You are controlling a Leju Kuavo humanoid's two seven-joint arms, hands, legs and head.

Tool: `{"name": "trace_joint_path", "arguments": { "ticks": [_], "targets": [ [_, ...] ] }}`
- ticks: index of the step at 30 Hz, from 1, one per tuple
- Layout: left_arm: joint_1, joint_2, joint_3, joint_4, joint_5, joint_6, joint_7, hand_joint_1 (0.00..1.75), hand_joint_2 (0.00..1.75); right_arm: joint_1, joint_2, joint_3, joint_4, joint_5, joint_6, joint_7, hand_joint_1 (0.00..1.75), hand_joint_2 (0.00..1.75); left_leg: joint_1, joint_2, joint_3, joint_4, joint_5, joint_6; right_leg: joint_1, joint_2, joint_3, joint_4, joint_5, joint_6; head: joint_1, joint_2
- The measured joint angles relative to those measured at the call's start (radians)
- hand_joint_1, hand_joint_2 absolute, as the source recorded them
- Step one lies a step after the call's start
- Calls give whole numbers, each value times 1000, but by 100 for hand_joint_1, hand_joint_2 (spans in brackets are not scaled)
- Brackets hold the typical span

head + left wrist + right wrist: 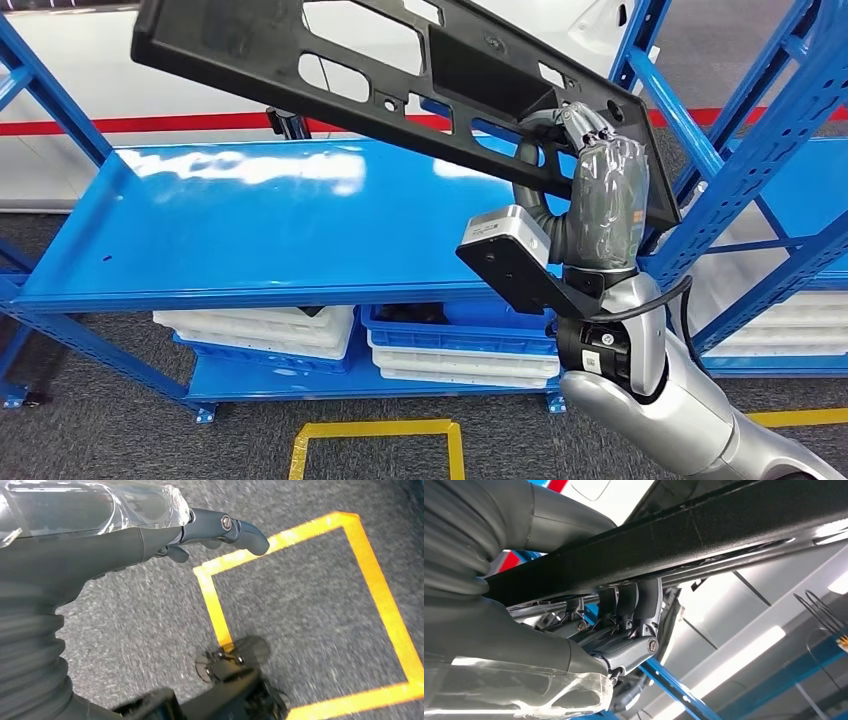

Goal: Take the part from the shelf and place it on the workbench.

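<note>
The right hand (598,185) grips the long black part (400,70) at one end, lifted above the blue shelf (250,230). The far end sticks out sideways, so turn slowly. The left hand (150,535) hangs empty, fingers loose.

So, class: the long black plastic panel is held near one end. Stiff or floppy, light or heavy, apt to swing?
Probably stiff: the black plastic panel stays straight though the right robot hand grips only one end. Likely light for its length, given its many cut-outs. It may well twist or swing, since most of it overhangs the grip.
</note>
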Motion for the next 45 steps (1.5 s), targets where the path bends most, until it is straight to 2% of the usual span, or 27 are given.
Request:
{"name": "trace_joint_path", "arguments": {
  "ticks": [9,16,25,28,29,31,33,34,35,36,40,41,43,44,45],
  "targets": [
    [-1,1,-15,0,-2,-4,6,0,175,18,-6,0,-7,100,-49,-21,175,175,-2,-1,-2,1,-1,9,-3,-1,1,-7,6,10,0,0],
    [-1,1,-25,0,9,-8,1,0,175,25,-6,-1,-7,37,-21,-39,175,175,-1,-1,-2,1,0,8,-2,-1,1,-7,6,10,0,0],
    [-1,1,-33,0,11,-11,0,0,175,28,-8,-1,-17,17,-6,-42,175,175,1,-1,-3,2,0,8,0,-1,1,-8,7,10,0,0],
    [-1,1,-36,0,12,-12,0,0,175,28,-9,-1,-24,9,1,-42,175,175,1,0,1,-7,3,23,-3,-2,3,-14,10,17,0,0],
    [-1,1,-37,0,13,-13,0,0,175,28,-10,-2,-27,5,3,-42,175,175,4,1,8,-19,9,27,-2,-2,3,-11,6,21,0,0],
    [-2,0,-39,0,15,-15,0,0,175,26,-12,-5,-32,-6,4,-42,175,175,13,3,21,-43,23,31,-2,-1,-21,47,-31,28,2,0],
    [-2,1,-40,0,17,-16,0,0,175,29,-15,-6,-32,-15,6,-41,175,175,19,5,24,-48,26,32,-11,-1,-82,179,-96,39,3,0],
    [-2,1,-40,0,17,-16,0,0,175,32,-16,-6,-32,-18,7,-41,175,175,23,4,23,-48,26,30,-17,-1,-112,237,-116,46,4,0],
    [-1,1,-40,0,17,-17,0,0,175,35,-18,-6,-32,-20,9,-41,175,175,28,4,23,-47,25,25,-25,-2,-128,268,-120,53,4,0],
    [0,1,-40,0,17,-17,0,0,175,37,-19,-6,-32,-21,10,-41,175,175,33,4,22,-46,25,20,-31,-2,-130,266,-109,61,4,0],
    [0,1,-40,0,17,-17,0,0,175,37,-20,-6,-32,-21,11,-41,175,175,46,3,22,-42,22,6,-43,-2,-95,191,-61,76,4,0],
    [0,1,-40,0,17,-17,0,0,175,37,-20,-6,-32,-21,11,-41,175,175,50,2,22,-39,20,0,-47,-3,-73,149,-42,81,4,0],
    [-1,2,-40,0,17,-18,0,0,175,37,-21,-7,-35,-22,11,-41,175,175,58,0,20,-26,9,-29,-51,2,-22,50,-8,78,7,0],
    [-1,3,-41,0,17,-18,0,0,175,38,-22,-8,-36,-24,12,-41,175,175,61,-1,20,-23,7,-44,-50,4,-7,19,1,71,8,0],
    [-1,3,-41,0,17,-19,0,0,175,37,-23,-8,-37,-26,13,-41,175,175,63,-2,21,-24,6,-59,-46,7,-2,7,2,57,9,0]
  ]
}}
